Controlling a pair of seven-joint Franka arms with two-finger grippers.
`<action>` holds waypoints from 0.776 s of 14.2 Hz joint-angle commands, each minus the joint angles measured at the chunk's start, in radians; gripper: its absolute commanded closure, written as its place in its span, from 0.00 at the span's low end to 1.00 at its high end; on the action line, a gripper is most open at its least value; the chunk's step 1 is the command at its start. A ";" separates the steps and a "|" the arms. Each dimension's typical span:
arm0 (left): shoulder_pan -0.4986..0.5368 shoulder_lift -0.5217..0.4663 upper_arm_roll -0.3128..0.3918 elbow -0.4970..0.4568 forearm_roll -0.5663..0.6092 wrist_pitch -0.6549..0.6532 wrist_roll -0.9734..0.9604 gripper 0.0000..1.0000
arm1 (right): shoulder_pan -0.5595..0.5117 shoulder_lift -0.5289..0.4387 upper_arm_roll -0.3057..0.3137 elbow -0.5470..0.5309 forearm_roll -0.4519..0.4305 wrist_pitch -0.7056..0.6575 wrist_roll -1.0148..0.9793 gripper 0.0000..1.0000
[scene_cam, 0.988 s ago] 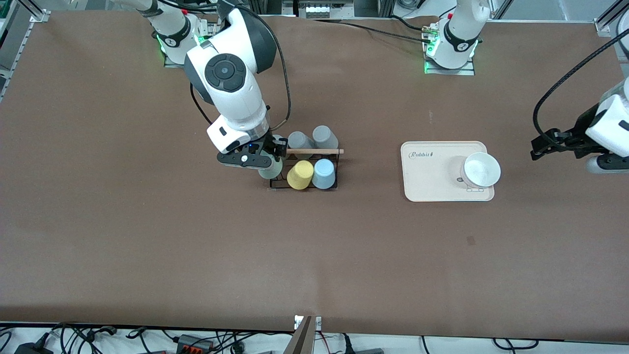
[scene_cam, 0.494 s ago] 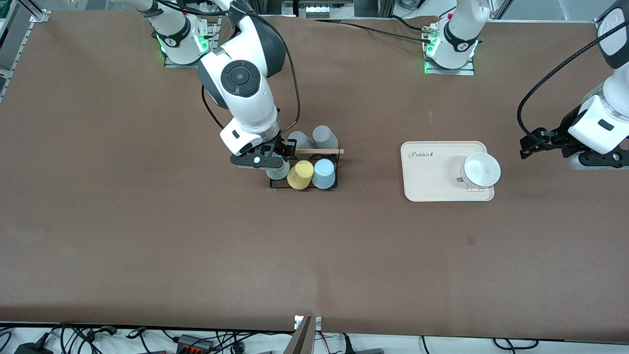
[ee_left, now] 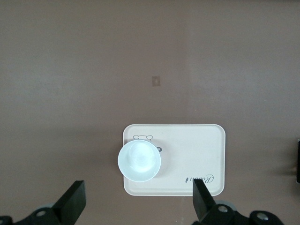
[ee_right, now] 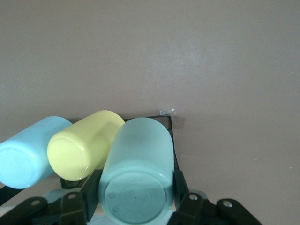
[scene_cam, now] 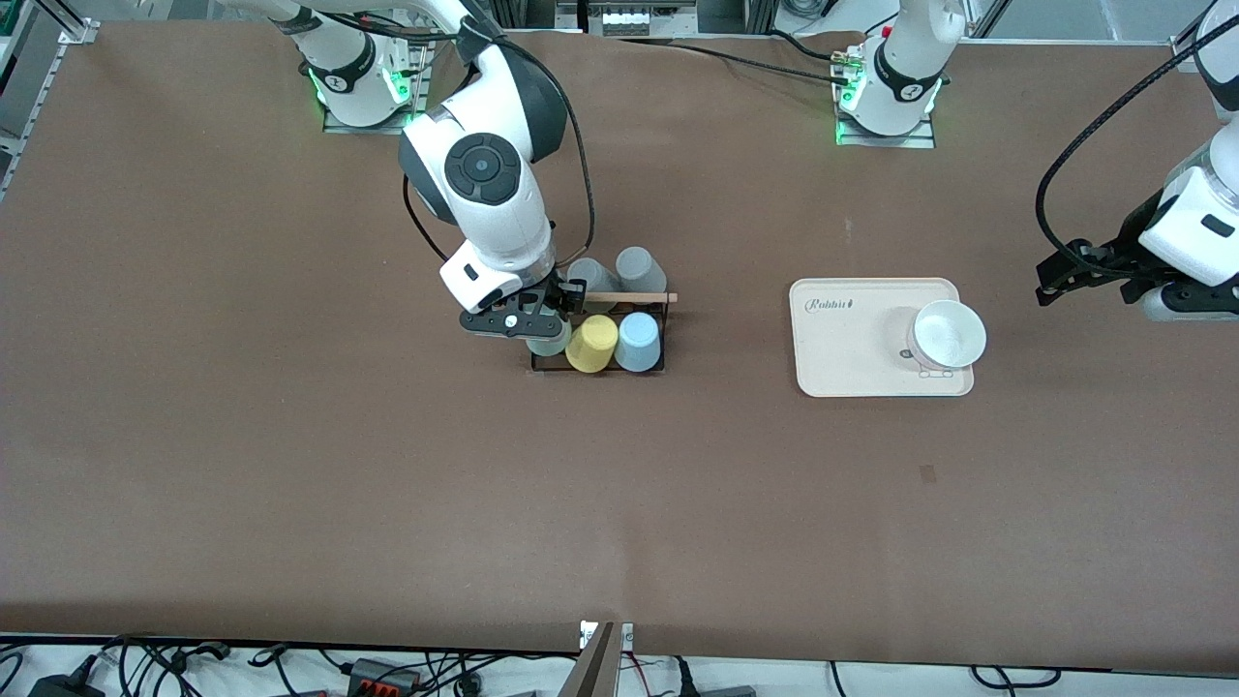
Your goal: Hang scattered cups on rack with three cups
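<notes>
Right tool (scene_cam: 542, 324) is clamped on the mint green tumbler (ee_right: 136, 173), base toward the wrist camera, and I have it down at the rack (scene_cam: 598, 334), at the end toward the right arm. Just beside my held cup hangs the yellow tumbler (scene_cam: 591, 344), and past that the light blue tumbler (scene_cam: 638, 342), both already tilted on their pegs; three grey tumblers (scene_cam: 639, 268) sit on the rack's other row, partly hidden under my wrist. So I judge this the last hanging step: blue is on, mint is going on.

I cannot see the peg under the mint cup, so I can't say whether it is seated. Next I'd ease it on until it bears, then release and lift out without nudging the yellow one, which looks almost in contact.

Left tool (ee_left: 136, 206) waits with fingers wide, holding nothing, over the desk (scene_cam: 290, 465) above a beige tray (ee_left: 206, 140) with a white bowl (ee_left: 138, 161).
</notes>
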State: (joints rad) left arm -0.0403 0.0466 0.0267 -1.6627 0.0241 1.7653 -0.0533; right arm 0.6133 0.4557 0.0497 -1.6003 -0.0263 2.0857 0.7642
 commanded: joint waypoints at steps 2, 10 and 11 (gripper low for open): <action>-0.001 -0.007 0.004 0.011 -0.006 -0.049 0.024 0.00 | 0.016 0.006 -0.004 -0.033 -0.003 0.043 -0.008 0.78; -0.003 -0.014 0.002 0.008 -0.009 -0.050 0.024 0.00 | 0.014 0.027 -0.005 -0.046 -0.012 0.051 -0.003 0.50; -0.003 -0.014 0.002 0.009 -0.007 -0.053 0.024 0.00 | 0.014 0.027 -0.005 -0.046 -0.012 0.051 -0.003 0.36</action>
State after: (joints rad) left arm -0.0402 0.0454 0.0267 -1.6626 0.0241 1.7370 -0.0517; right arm 0.6178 0.4933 0.0486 -1.6265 -0.0311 2.1383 0.7641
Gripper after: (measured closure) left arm 0.000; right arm 0.348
